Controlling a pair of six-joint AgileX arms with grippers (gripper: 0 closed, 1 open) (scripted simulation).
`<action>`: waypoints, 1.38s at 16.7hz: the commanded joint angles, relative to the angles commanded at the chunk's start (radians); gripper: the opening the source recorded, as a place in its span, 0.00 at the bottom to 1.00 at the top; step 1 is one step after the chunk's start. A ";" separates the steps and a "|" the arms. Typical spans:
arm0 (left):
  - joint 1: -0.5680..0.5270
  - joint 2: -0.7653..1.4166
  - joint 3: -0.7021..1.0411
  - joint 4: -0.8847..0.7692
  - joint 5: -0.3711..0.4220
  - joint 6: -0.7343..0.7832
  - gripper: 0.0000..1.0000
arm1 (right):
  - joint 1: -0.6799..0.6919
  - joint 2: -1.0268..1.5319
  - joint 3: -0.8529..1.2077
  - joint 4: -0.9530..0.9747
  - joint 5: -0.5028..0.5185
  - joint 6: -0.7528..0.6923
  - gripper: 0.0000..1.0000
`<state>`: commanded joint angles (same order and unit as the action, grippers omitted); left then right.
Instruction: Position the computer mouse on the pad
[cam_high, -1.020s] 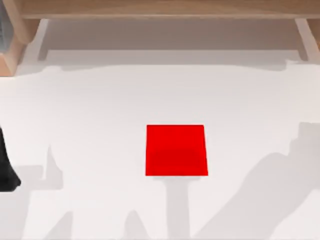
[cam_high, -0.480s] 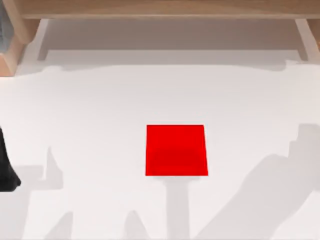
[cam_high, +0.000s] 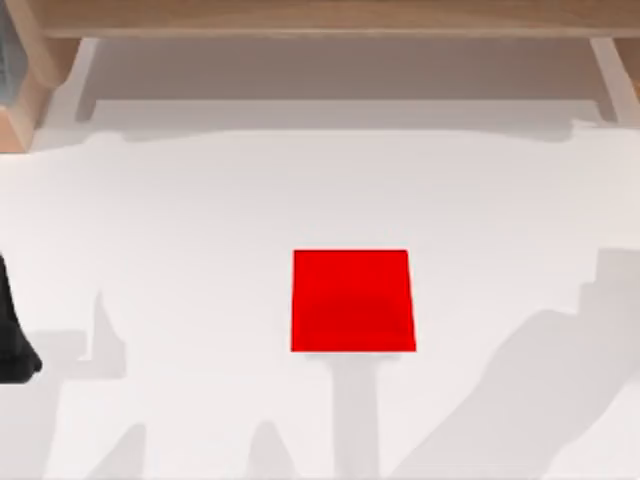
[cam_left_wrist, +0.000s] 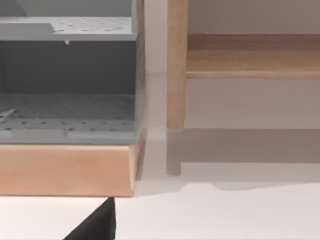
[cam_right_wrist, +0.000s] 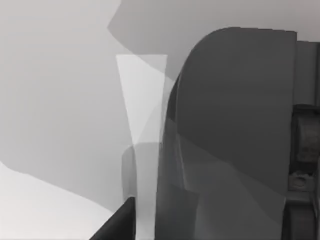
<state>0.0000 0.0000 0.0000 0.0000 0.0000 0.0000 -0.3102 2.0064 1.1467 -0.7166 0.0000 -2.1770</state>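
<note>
Across the top view spreads a white desk (cam_high: 200, 220), its surface plain and crossed by soft grey shadows that fall along the near edge and climb toward the right side. Near the middle, a little toward the near edge, the pad (cam_high: 352, 300) lies flat, a bright red square with nothing resting on it. Along the far side runs a light wooden frame (cam_high: 320, 18) with pale legs coming down to the desk at both ends. At the left edge of the top view a black part of the left arm (cam_high: 12, 340) juts in, well apart from the pad; whether its gripper is wide or narrow cannot be told. From the left wrist view, a grey perforated shelf unit (cam_left_wrist: 67, 75) sits on a light wooden base (cam_left_wrist: 65, 170), and beside it stands an upright wooden post (cam_left_wrist: 176, 65) with a wooden rail (cam_left_wrist: 250, 57) running off from it against a pale wall; a black wedge shows at the lower edge over the white desk. From the right wrist view, a large dark grey rounded body (cam_right_wrist: 235, 125) hangs close to the camera above the grey-shadowed desk; it may be the computer mouse, but I cannot tell, nor can I tell how the right gripper's fingers are set.
</note>
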 joint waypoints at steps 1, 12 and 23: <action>0.000 0.000 0.000 0.000 0.000 0.000 1.00 | 0.000 0.000 0.000 0.000 0.000 0.000 0.10; 0.000 0.000 0.000 0.000 0.000 0.000 1.00 | 0.004 -0.061 0.013 -0.051 0.027 0.026 0.00; 0.000 0.000 0.000 0.000 0.000 0.000 1.00 | 0.001 -0.187 0.245 -0.415 0.026 0.021 0.00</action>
<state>0.0000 0.0000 0.0000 0.0000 0.0000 0.0000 -0.3095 1.8192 1.3919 -1.1314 0.0260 -2.1559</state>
